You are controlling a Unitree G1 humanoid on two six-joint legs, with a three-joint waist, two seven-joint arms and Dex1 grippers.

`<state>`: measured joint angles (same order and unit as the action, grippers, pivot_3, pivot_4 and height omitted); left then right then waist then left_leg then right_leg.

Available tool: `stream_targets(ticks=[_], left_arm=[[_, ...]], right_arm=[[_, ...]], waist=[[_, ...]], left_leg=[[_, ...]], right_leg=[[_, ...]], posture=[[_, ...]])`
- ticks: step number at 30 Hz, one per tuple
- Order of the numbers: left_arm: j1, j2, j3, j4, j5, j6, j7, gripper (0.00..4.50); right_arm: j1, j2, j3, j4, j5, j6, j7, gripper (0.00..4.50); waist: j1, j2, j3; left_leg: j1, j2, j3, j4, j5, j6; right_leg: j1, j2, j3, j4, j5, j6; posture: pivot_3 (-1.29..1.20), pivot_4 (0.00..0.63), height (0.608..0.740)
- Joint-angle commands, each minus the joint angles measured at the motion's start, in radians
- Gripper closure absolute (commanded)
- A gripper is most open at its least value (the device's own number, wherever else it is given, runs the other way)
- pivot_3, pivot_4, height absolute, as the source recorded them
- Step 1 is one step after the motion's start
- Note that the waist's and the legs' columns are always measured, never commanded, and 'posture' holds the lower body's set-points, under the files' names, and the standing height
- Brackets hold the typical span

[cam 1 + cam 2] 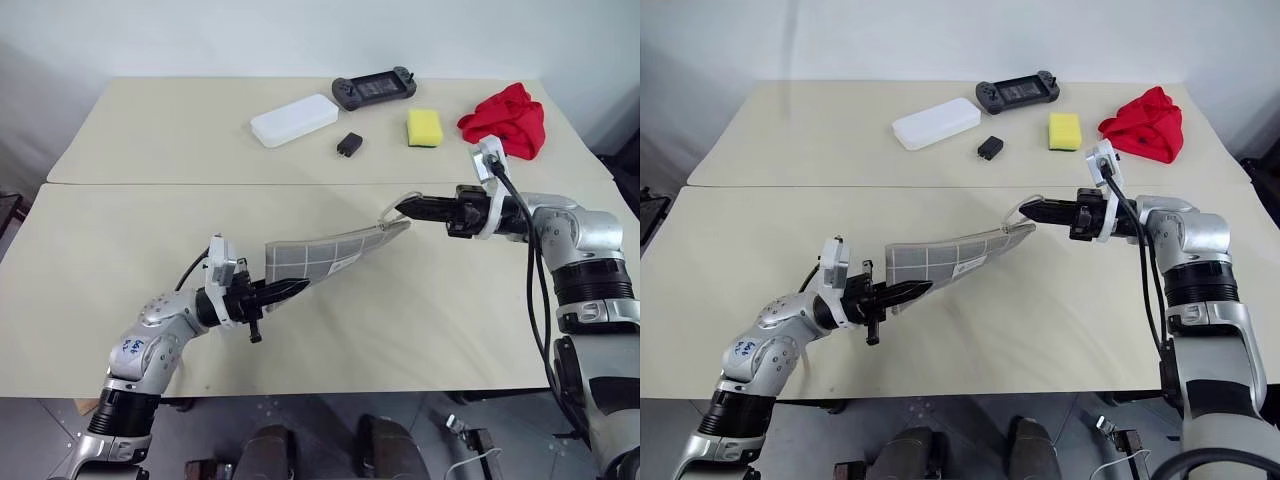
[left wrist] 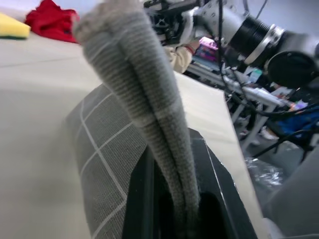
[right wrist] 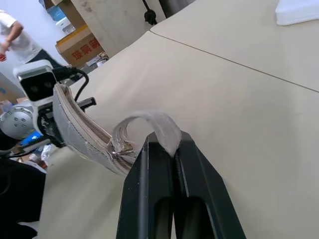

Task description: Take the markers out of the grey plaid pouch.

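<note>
The grey plaid pouch [image 1: 330,252] hangs stretched above the near table between both grippers, edge up. My left gripper [image 1: 300,288] is shut on its left end; in the left wrist view the fabric edge [image 2: 144,99] runs up from between the black fingers [image 2: 214,179]. My right gripper [image 1: 402,208] points left and is shut on the thin pale loop [image 3: 149,122] at the pouch's right end, by the zip. The markers are hidden.
On the far table lie a plain white oblong case [image 1: 293,120], a black game controller [image 1: 373,88], a small black adapter [image 1: 349,144], a yellow sponge [image 1: 424,127] and a red cloth [image 1: 506,120]. A person [image 3: 12,30] stands off to the side of the table.
</note>
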<state>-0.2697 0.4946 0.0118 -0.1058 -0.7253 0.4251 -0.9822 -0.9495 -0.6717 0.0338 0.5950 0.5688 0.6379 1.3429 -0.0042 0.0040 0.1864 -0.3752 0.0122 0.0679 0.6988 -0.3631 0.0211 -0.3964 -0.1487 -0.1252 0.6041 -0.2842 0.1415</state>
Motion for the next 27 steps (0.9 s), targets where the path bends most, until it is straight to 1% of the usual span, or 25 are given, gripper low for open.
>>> stream_targets(ticks=[1,6,9,13,15,17,19,20,23,25,27], left_arm=[[0.030,0.056,0.100,-0.003,-0.046,0.024,-0.038,4.50],[0.026,0.073,0.106,0.006,-0.041,0.027,-0.049,4.50],[0.020,0.074,0.104,0.009,-0.017,-0.007,-0.054,4.50],[0.008,0.083,0.102,0.017,0.004,-0.038,-0.059,4.50],[0.001,0.085,0.109,0.029,0.009,-0.057,-0.059,4.50],[-0.007,0.078,0.118,0.040,0.034,-0.108,-0.049,4.50],[-0.023,0.066,0.118,0.059,0.089,-0.199,-0.035,4.50],[-0.030,0.064,0.110,0.061,0.108,-0.227,-0.037,4.50],[-0.045,0.050,0.087,0.064,0.146,-0.287,-0.035,4.50],[-0.052,0.033,0.075,0.044,0.123,-0.254,-0.024,4.50],[-0.049,0.029,0.054,0.027,0.118,-0.233,-0.030,4.50]], right_arm=[[-0.003,-0.112,-0.120,0.070,-0.042,-0.076,-0.049,4.48],[-0.002,-0.101,-0.142,0.084,-0.032,-0.157,-0.066,4.48],[0.001,-0.088,-0.152,0.081,-0.029,-0.217,-0.077,4.48],[-0.008,-0.088,-0.161,0.084,-0.012,-0.230,-0.087,4.48],[-0.018,-0.099,-0.151,0.115,-0.032,-0.250,-0.109,4.48],[-0.025,-0.109,-0.143,0.144,-0.050,-0.272,-0.125,4.48],[-0.029,-0.116,-0.132,0.165,-0.067,-0.284,-0.138,4.48],[-0.025,-0.116,-0.124,0.163,-0.069,-0.267,-0.134,4.48],[0.006,-0.101,-0.108,0.112,-0.068,-0.256,-0.101,4.48],[0.046,-0.072,-0.082,-0.001,-0.061,-0.241,-0.087,4.48],[0.068,-0.018,-0.076,-0.126,-0.030,-0.205,-0.115,4.48]], waist=[[0.000,0.000,0.000],[0.001,0.000,0.000],[0.001,0.000,0.000],[0.000,0.000,0.000],[0.001,0.000,0.000],[0.001,0.000,0.000],[0.001,0.000,0.000],[0.001,0.000,0.000],[0.001,0.000,0.000],[0.002,0.000,0.000],[0.002,0.000,0.000]], left_leg=[[0.000,0.000,0.000,0.000,0.000,0.000],[0.000,0.000,0.000,0.000,0.000,0.000],[0.000,0.000,0.000,0.000,0.000,0.000],[0.000,0.000,0.000,0.000,0.000,0.000],[0.000,0.000,0.000,0.000,0.000,0.000],[0.000,0.000,0.000,0.000,0.000,0.000],[0.000,0.000,0.000,0.000,0.000,0.000],[0.000,0.000,0.000,0.000,0.000,0.000],[0.000,0.000,0.001,0.000,0.000,0.000],[0.000,0.000,0.001,0.000,0.000,0.000],[0.000,0.000,0.001,0.000,0.000,0.000]], right_leg=[[0.000,0.000,0.000,0.000,0.000,0.000],[0.000,0.000,0.000,0.000,0.000,0.000],[0.000,0.000,0.000,0.000,0.000,0.000],[0.000,0.000,0.000,0.000,0.000,0.000],[0.000,0.000,0.000,0.000,0.000,0.000],[0.000,0.000,0.000,0.000,0.000,0.000],[0.000,0.000,0.000,0.000,0.000,0.000],[0.000,0.000,0.000,0.000,0.000,0.000],[0.000,0.000,0.000,0.000,0.000,0.000],[0.000,0.000,-0.001,0.000,0.000,0.000],[0.000,0.000,-0.001,0.000,0.000,0.000]], posture=[[0.00,0.150,0.740],[0.00,0.150,0.740],[0.00,0.150,0.740],[0.00,0.150,0.740],[0.00,0.150,0.740],[0.00,0.150,0.740],[0.00,0.150,0.740],[0.00,0.150,0.740],[0.00,0.150,0.740],[0.00,0.150,0.740],[0.00,0.150,0.740]])
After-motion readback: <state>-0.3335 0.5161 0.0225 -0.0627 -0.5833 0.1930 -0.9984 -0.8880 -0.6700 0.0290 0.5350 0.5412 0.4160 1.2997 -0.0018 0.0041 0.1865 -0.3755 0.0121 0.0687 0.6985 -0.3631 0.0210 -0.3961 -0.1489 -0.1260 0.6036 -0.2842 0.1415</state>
